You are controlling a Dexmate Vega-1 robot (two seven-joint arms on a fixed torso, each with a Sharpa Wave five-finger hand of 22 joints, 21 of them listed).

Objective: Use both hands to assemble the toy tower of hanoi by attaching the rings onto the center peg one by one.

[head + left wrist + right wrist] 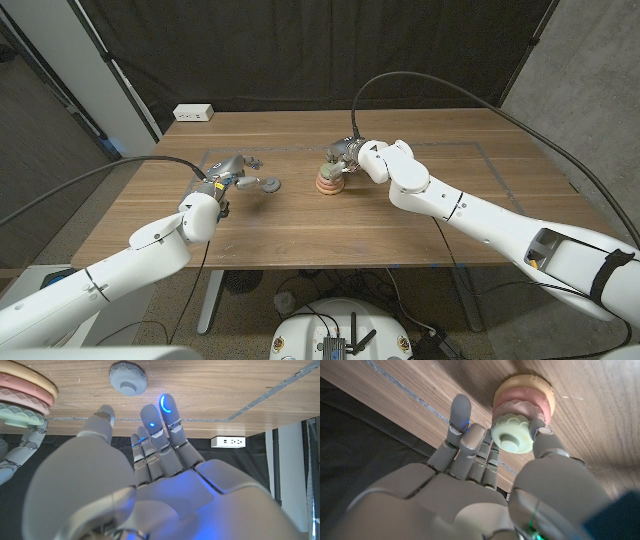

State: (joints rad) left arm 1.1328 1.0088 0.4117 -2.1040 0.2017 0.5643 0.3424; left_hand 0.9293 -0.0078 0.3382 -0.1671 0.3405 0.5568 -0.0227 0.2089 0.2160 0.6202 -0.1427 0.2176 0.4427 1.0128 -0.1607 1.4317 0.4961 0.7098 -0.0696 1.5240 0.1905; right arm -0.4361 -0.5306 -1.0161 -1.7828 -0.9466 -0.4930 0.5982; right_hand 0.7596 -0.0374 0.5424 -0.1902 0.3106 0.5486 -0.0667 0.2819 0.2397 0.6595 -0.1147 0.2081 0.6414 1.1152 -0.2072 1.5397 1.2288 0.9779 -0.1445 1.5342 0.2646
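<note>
Head view. The wooden surface [400,220] carries a stacked toy tower [329,178] just right of the frame's centre, its rings pale yellow, pink and green from the base up. The right hand [352,156] stands at the tower's upper right, touching its top. The left hand [232,171] sits left of centre, with a loose grey ring [268,183] just beside it on its right, well apart from the tower. A white power strip [194,113] lies at the surface's far edge, upper left.

Left wrist view. The left hand's fingers [167,420] are straight and together, holding nothing. The grey ring [128,377], a scalloped disc with a raised round hub, lies flat near the frame's top, just beyond the fingertips and not touching them. Part of the tower [22,397] shows at the upper left edge.

Right wrist view. The right hand's fingers [460,420] are spread around the tower's top. A thumb tip presses the right rim of the pale green ring [512,435], a matte scalloped disc with a round knob at its centre, while the other fingers stand at its left; whether they touch it I cannot tell. Pink and yellow rings sit beneath it.
</note>
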